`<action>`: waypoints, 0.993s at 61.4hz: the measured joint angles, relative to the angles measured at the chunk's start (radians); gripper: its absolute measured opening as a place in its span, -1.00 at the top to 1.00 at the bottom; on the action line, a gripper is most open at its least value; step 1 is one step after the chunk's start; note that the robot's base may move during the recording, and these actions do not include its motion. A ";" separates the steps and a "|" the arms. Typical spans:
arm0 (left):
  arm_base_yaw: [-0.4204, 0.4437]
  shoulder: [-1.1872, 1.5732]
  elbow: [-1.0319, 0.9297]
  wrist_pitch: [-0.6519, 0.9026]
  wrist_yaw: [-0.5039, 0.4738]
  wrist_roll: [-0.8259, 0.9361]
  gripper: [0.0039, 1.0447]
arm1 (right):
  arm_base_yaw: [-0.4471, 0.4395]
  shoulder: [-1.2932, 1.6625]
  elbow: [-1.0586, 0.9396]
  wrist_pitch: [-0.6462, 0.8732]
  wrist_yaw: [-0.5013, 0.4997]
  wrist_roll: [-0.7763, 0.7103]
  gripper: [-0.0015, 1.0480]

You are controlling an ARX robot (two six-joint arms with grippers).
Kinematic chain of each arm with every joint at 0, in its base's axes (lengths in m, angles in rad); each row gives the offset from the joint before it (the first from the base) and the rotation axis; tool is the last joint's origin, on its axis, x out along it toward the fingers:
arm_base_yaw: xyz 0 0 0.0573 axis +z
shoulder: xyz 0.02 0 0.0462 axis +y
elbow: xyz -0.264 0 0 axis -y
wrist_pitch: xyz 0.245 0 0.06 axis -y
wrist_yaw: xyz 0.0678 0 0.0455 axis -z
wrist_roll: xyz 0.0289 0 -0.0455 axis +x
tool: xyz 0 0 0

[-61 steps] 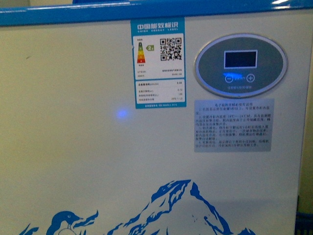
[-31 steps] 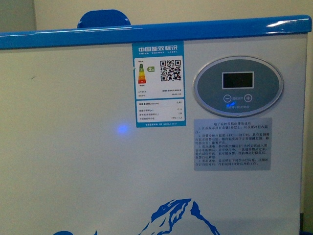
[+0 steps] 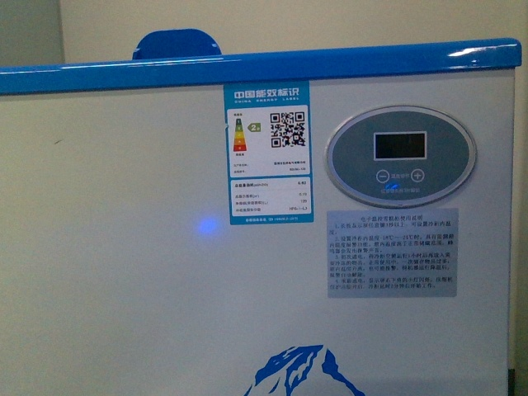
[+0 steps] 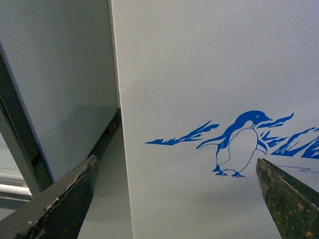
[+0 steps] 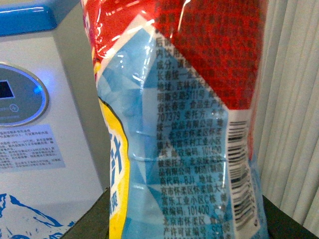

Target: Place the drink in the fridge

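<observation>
Beige wall (image 3: 330,21), fridge (image 3: 124,289), drink (image 5: 174,124) (very close).

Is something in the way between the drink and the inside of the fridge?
Yes. The drink is outside the fridge, near its front, so the white front wall is in the way. The way in is over the blue rim on top. The lid is out of view, so it might block too.

A plain cream wall (image 3: 346,21) spans the top of the front view. The wrist views show a tall grey-white cabinet (image 4: 60,74) and a pale pleated curtain (image 5: 294,99).
</observation>
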 joint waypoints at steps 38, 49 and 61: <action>0.000 0.000 0.000 0.000 0.000 0.000 -0.85 | 0.001 0.000 -0.003 -0.001 -0.001 0.000 0.20; 0.000 0.000 0.000 0.000 0.000 0.000 -0.85 | 0.001 0.000 -0.003 -0.001 0.000 0.000 0.20; 0.000 0.000 0.000 0.000 0.001 0.000 -0.85 | 0.001 0.000 -0.002 -0.001 0.000 0.000 0.20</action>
